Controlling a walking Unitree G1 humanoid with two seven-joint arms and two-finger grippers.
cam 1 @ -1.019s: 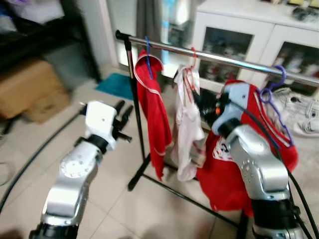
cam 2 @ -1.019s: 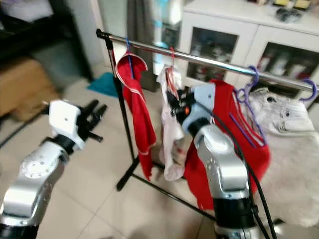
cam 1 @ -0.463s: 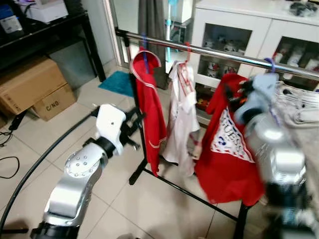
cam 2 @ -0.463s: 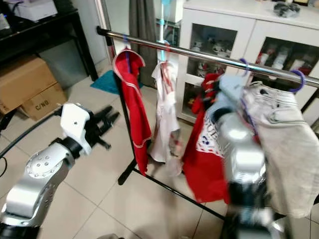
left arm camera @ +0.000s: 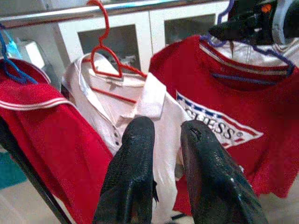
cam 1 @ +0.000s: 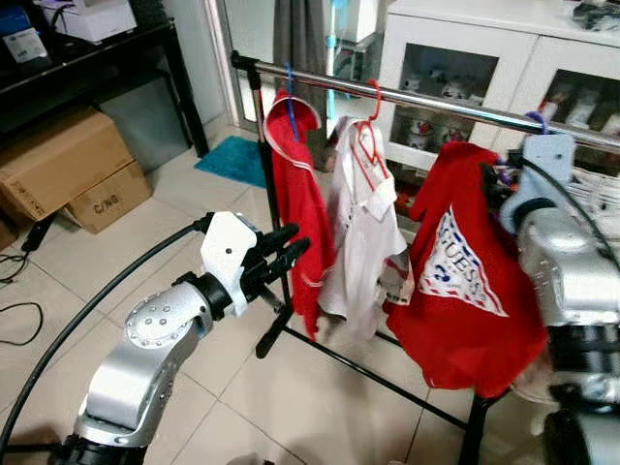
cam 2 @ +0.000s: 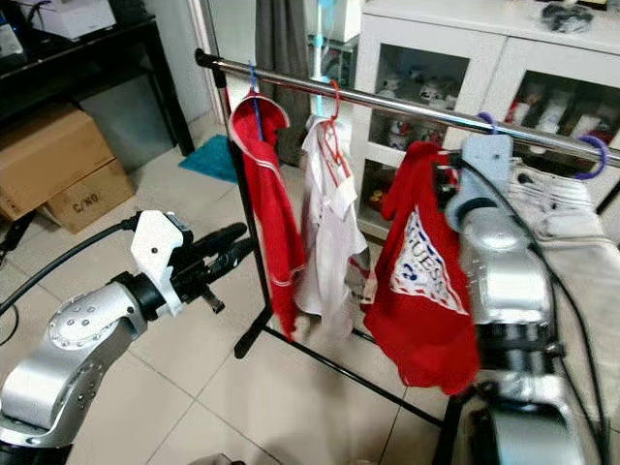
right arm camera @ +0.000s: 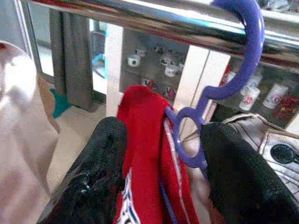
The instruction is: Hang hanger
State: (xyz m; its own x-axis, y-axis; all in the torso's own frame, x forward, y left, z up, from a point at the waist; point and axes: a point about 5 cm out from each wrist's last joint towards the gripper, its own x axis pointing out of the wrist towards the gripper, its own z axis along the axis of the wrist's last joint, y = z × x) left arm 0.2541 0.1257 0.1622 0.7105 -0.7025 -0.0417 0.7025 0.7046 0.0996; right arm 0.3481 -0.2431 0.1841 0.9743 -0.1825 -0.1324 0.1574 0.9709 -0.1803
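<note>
A chrome rail point(cam 1: 436, 102) carries a red jacket point(cam 1: 295, 208) on a blue hanger, a white shirt point(cam 1: 360, 228) on a red hanger, and a red printed T-shirt point(cam 1: 465, 291) on a purple hanger point(right arm camera: 250, 32). In the right wrist view that purple hook sits over the rail. My right gripper point(right arm camera: 164, 126) is up at the rail, open, its fingers point(right arm camera: 105, 172) wide apart on either side of the hanger's neck and the red collar. My left gripper point(cam 1: 298, 239) is held out low beside the red jacket, shut and empty.
A beige garment point(cam 2: 572, 252) hangs on another purple hanger at the rail's right end. The rack's black post point(cam 1: 263, 184) and floor bar point(cam 1: 373, 380) stand just ahead. Behind are a white glass-door cabinet point(cam 1: 465, 53), cardboard boxes point(cam 1: 58, 170) and a black cable point(cam 1: 87, 305) on the tiled floor.
My right arm has carried the red T-shirt's hanger rightward along the rail. The left gripper has come closer to the red jacket. The camera has shifted too.
</note>
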